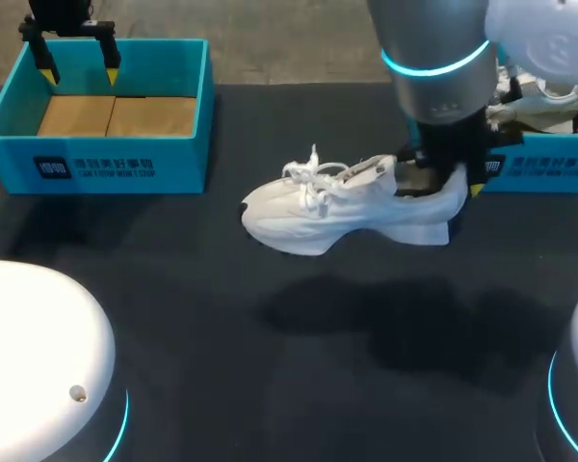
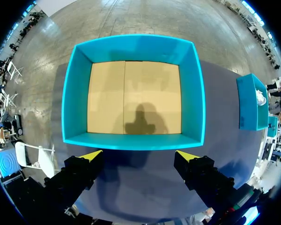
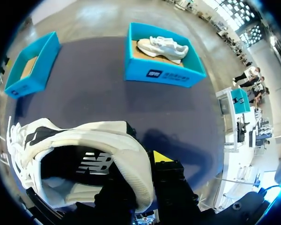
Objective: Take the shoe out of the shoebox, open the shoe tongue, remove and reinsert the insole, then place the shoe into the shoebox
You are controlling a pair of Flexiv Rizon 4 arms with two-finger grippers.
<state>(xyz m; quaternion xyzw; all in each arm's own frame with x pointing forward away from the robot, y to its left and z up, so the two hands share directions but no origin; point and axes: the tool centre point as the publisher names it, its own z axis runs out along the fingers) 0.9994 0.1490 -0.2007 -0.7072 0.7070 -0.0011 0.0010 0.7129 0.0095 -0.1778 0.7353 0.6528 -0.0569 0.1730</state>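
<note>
A white sneaker (image 1: pixel 347 207) hangs over the middle of the dark table, toe toward the left, its shadow below it. My right gripper (image 1: pixel 453 178) is shut on its heel collar. In the right wrist view one finger sits inside the shoe (image 3: pixel 107 140) and the yellow-tipped finger (image 3: pixel 161 157) presses the outside of the heel. The empty blue shoebox (image 1: pixel 96 154) with a cardboard floor stands at the back left. My left gripper (image 1: pixel 77 69) hovers open by its near rim. In the left wrist view the box (image 2: pixel 131 140) lies just ahead of the open left gripper (image 2: pixel 139 157).
A second blue box (image 1: pixel 549 168) at the back right holds another white shoe (image 1: pixel 539 106). The right wrist view shows that box (image 3: pixel 164 75) and its shoe (image 3: pixel 161 47) beyond the gripper. My arms' white bases fill the near corners.
</note>
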